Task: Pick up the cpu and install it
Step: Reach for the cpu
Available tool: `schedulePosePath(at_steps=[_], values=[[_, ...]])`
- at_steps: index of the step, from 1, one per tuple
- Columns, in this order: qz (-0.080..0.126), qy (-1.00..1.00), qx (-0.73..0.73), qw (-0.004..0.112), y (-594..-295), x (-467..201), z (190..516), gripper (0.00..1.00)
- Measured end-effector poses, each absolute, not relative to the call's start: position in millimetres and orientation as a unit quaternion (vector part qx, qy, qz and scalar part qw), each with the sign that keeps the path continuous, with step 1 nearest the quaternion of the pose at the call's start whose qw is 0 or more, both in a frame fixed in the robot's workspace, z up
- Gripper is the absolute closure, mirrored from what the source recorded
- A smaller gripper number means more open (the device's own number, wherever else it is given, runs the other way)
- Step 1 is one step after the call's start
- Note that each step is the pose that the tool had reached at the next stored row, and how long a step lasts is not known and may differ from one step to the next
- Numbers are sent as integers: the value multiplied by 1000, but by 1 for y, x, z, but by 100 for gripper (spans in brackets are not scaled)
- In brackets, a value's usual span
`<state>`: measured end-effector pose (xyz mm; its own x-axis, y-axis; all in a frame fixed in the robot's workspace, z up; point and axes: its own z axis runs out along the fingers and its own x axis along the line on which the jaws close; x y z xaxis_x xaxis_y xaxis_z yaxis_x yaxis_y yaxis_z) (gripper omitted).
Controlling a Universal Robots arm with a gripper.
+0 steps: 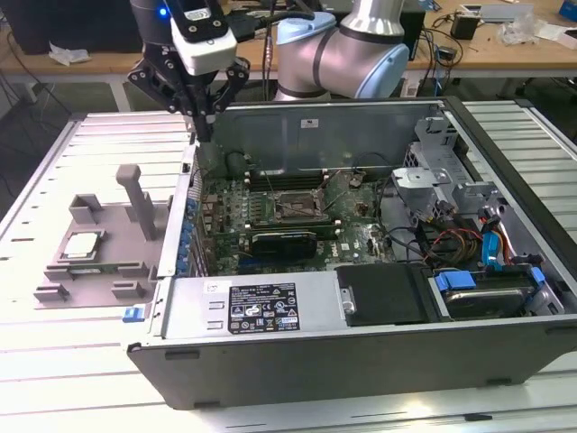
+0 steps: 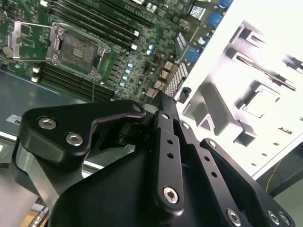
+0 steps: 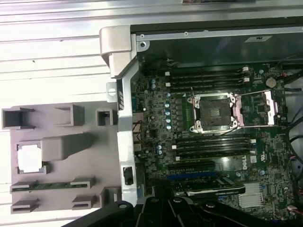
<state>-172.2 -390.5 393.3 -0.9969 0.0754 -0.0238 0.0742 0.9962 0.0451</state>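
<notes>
One cpu [image 1: 81,245], flat in a grey fixture [image 1: 135,263] on the bench [image 1: 54,361], outside the open computer case [image 1: 315,361].
Shiny silver top, pale edge; case wall [image 3: 124,142] between it and the open socket [image 1: 290,207]; jaws closed on nothing, above that wall.

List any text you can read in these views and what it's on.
Black rectangular label on the silver metal cover: white print, too small to read.
Small white sticker on the grey case wall: blurred, unreadable.
White markings on the green motherboard: too blurred to read.
Nothing legible to quote.
</notes>
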Motion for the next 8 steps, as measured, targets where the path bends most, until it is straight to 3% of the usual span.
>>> schedulePosePath(at_steps=[8], values=[[22, 999, 37, 13, -388, -196, 393, 89]])
